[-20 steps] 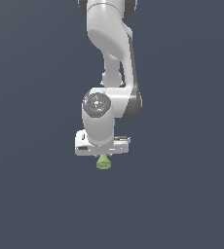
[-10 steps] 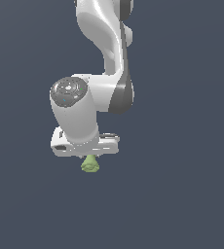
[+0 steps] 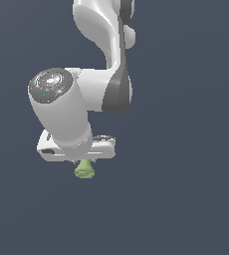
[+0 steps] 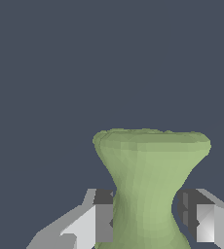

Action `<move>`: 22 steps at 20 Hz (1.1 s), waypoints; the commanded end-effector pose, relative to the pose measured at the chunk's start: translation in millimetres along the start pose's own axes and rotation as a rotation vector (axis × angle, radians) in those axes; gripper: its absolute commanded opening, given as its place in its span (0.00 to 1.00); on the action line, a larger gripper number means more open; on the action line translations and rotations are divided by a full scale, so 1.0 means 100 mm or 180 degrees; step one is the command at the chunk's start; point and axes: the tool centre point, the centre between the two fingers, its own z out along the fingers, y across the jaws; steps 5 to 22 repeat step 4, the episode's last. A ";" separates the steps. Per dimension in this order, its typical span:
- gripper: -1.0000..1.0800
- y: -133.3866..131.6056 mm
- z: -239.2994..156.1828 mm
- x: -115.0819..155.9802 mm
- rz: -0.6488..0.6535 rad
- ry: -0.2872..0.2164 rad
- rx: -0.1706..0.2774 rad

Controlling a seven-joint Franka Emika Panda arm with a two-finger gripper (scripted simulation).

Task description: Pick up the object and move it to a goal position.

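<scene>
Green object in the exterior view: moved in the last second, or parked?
Yes. The green object, held between the gripper fingers, has drifted toward the exterior view's left. No fixed landmark exists, so this is judged against the frame edges; it looks larger, probably nearer the camera.

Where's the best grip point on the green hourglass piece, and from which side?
Grip the narrow waist of the green hourglass piece, coming in along its long axis with one finger on each side. The wrist view shows just that: the fingers flank the waist, and the flared end beyond them should resist slipping out. In the exterior view the piece hangs below the gripper.
</scene>
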 end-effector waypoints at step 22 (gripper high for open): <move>0.00 0.02 -0.04 0.02 -0.0002 -0.0001 0.0001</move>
